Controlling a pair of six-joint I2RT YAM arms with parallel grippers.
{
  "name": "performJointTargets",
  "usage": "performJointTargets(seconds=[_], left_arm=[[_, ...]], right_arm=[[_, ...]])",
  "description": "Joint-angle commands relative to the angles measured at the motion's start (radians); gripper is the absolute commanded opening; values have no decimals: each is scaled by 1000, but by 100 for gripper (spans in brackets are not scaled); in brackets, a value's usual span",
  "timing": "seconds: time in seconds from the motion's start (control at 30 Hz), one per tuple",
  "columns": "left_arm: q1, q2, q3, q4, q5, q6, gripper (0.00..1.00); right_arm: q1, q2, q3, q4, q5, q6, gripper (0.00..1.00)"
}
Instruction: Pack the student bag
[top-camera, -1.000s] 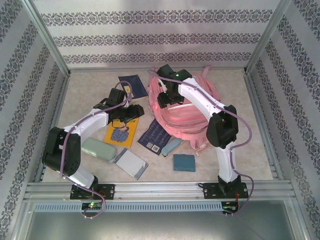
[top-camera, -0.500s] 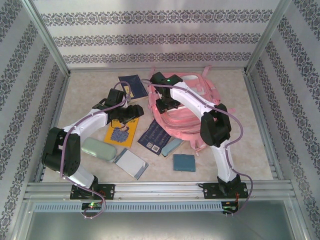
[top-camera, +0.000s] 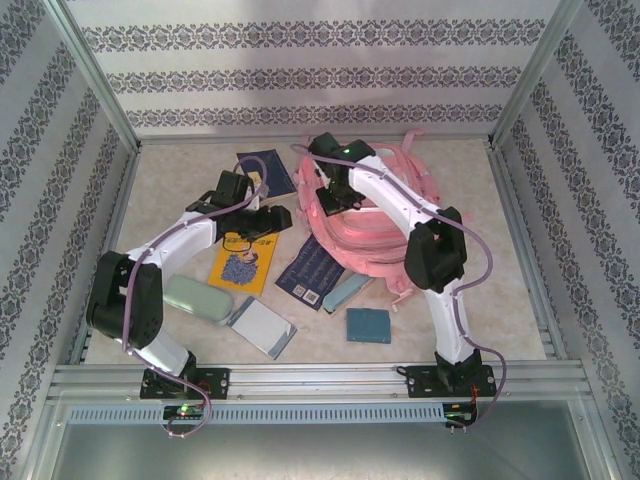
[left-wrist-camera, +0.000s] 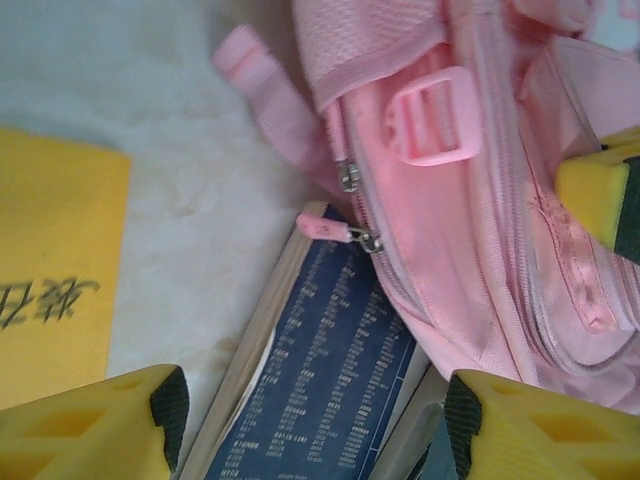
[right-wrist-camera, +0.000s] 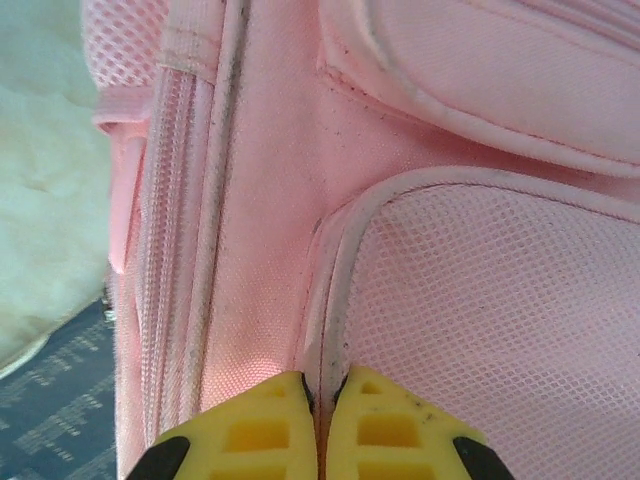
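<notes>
1. Nearest on the pale, mottled tabletop (top-camera: 500, 300) lies a small square teal book (top-camera: 367, 326). To its left is a flat silver-grey notebook (top-camera: 262, 328).
2. Further left, a pale green oblong case with rounded ends (top-camera: 197, 298) lies just beside the left arm.
3. A narrow light-blue case (top-camera: 345, 291) lies aslant between the teal book and a dark blue softcover book with white print (top-camera: 310, 272).
4. The left wrist view shows that dark blue book reaching the bag's edge. A metal zip pull with a pink tab (left-wrist-camera: 335, 228) lies at its far corner.
5. A yellow book with a blue picture on its cover (top-camera: 240, 265) lies flat to the left, its far end hidden under the left arm.
6. The left gripper (left-wrist-camera: 312, 390) is released. Its yellow fingers stand wide apart above the dark blue book and grasp nothing.
7. The student bag (top-camera: 375, 235), a large pink fabric backpack, lies right of centre and is far bigger than any book. Its straps trail toward the back wall.
8. The right gripper (right-wrist-camera: 322, 385) is clenched on the bag's left side, its fingertips pressed together at a piped seam beside a mesh panel. Whether cloth is caught between them I cannot tell.
9. Farthest, a second dark blue book (top-camera: 265, 170) lies left of the bag.
</notes>
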Motion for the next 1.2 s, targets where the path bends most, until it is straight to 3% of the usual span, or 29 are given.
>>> performJointTargets(seconds=[0.0, 0.2, 0.4, 0.83, 1.17], left_arm=[[0, 18, 55, 15, 72, 146, 67], [-38, -45, -5, 250, 186, 368, 65], [-26, 47, 67, 178, 310, 544, 64], [-23, 145, 22, 250, 400, 580, 61], [-83, 158, -5, 283, 231, 691, 62]], right_arm=[[-38, -123, 24, 3, -154, 8, 0], [-130, -224, -79, 65, -435, 43, 0], [-218, -303, -174, 137, -620, 83, 0], [-273, -339, -220, 176, -687, 142, 0], [-279, -336, -226, 199, -724, 175, 0]])
